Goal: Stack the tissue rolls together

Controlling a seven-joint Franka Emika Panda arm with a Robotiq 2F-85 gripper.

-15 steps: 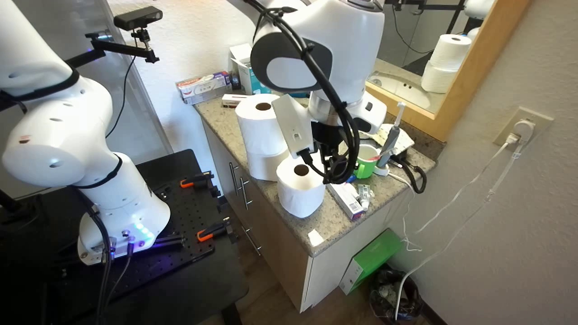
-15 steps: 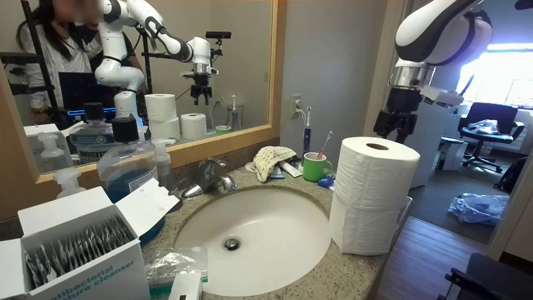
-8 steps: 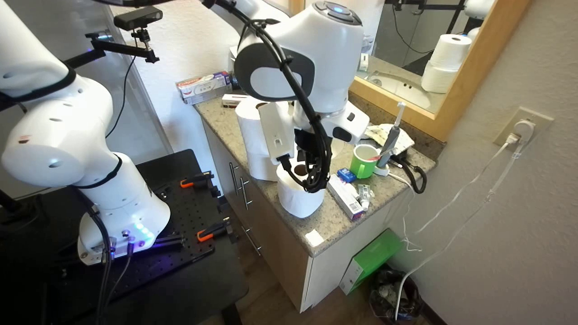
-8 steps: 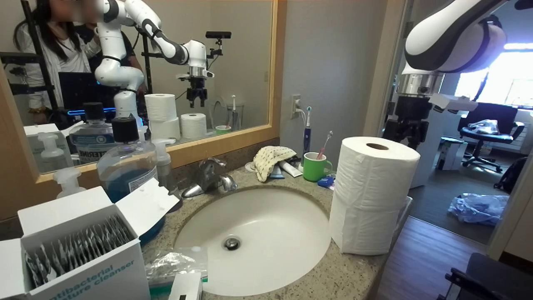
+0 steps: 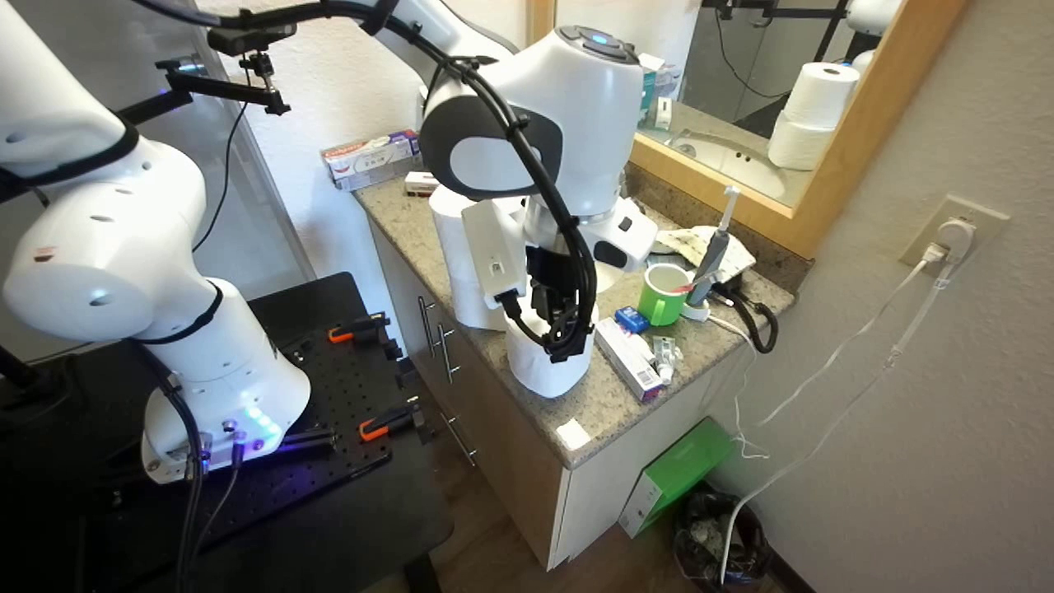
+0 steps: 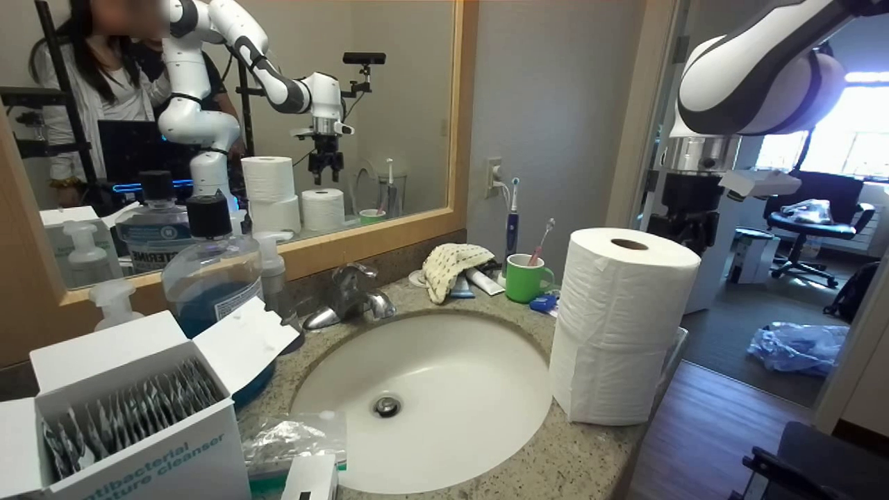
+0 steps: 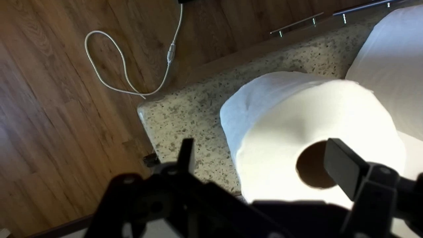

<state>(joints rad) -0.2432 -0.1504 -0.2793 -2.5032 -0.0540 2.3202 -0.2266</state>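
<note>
1. The black two-fingered pincer (image 7: 262, 152) points downward, its fingers spread wide, with nothing held between them
2. In the wrist view, one finger (image 7: 343, 168) shows over the dark core hole of the single white paper tissue roll (image 7: 281, 138), while the other finger (image 7: 186, 155) shows beyond its rim, against the speckled beige stone tabletop (image 7: 205, 112)
3. This single roll stands upright near the tabletop's corner, under the pincer; in the wood-framed wall mirror (image 6: 417, 90) the fingertips show just above it
4. Two more white paper rolls make an upright stack (image 6: 625, 326), one on the other, just beside the single roll; I cannot tell whether they touch
5. The white jointed robot arm (image 5: 576, 107) hangs over the tabletop, and in an exterior view its black cables (image 5: 570, 224) partly cover the pincer
6. The stack stands by the rim of the white oval sink (image 6: 472, 451), with a shiny chrome tap (image 6: 351, 298) on the mirror side
7. A bright green mug (image 6: 524, 278) holds a pink toothbrush (image 6: 541, 244), near a cream dotted cloth (image 6: 455, 271)
8. A long white-and-purple carton (image 5: 630, 358) lies near the single roll
</note>
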